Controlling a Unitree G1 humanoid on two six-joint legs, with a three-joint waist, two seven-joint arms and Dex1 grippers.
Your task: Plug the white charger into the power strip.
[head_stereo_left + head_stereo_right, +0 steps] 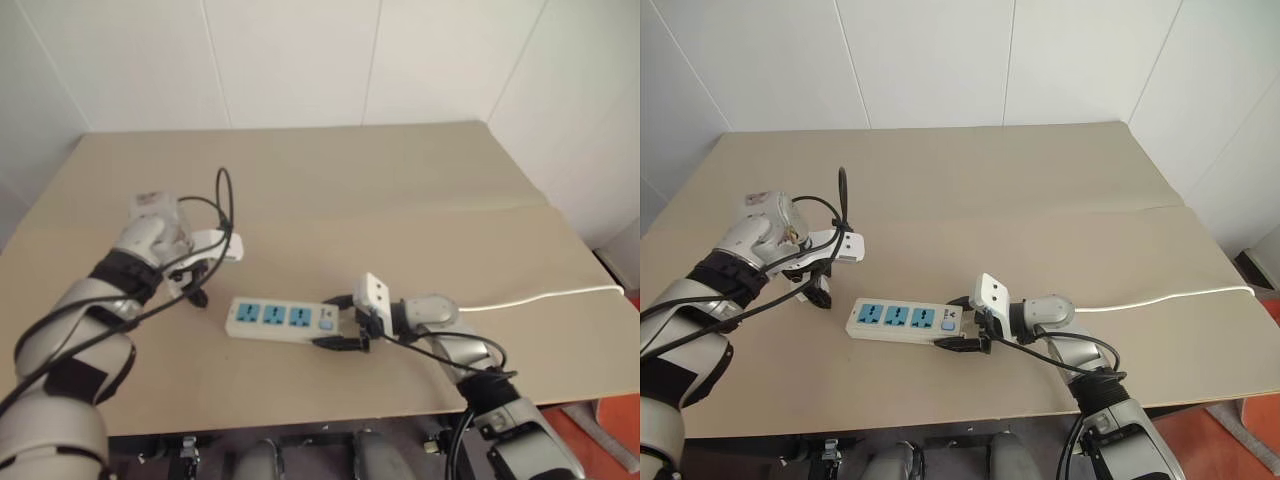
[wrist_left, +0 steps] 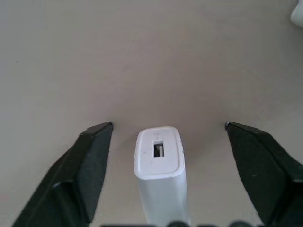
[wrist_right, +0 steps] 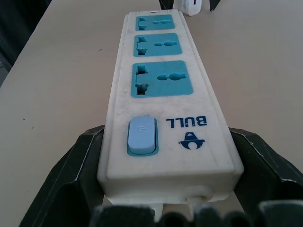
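The white charger (image 2: 158, 151) stands upright on the table with its port facing up. My left gripper (image 2: 168, 126) is open around it, pointing down, with a gap on each side between the black fingers (image 2: 92, 156) and the charger. The power strip (image 1: 280, 318) lies flat near the table's front edge, its three blue sockets facing up and its blue switch (image 3: 141, 136) at the right end. My right gripper (image 1: 338, 322) is shut on that switch end, one finger against each long side. The charger (image 3: 191, 5) sits just beyond the strip's far end.
The strip's thin white cord (image 1: 540, 297) runs right to the table's edge. The tan table (image 1: 350, 200) has a seam across it and bare surface behind the strip. Black cables loop over both arms.
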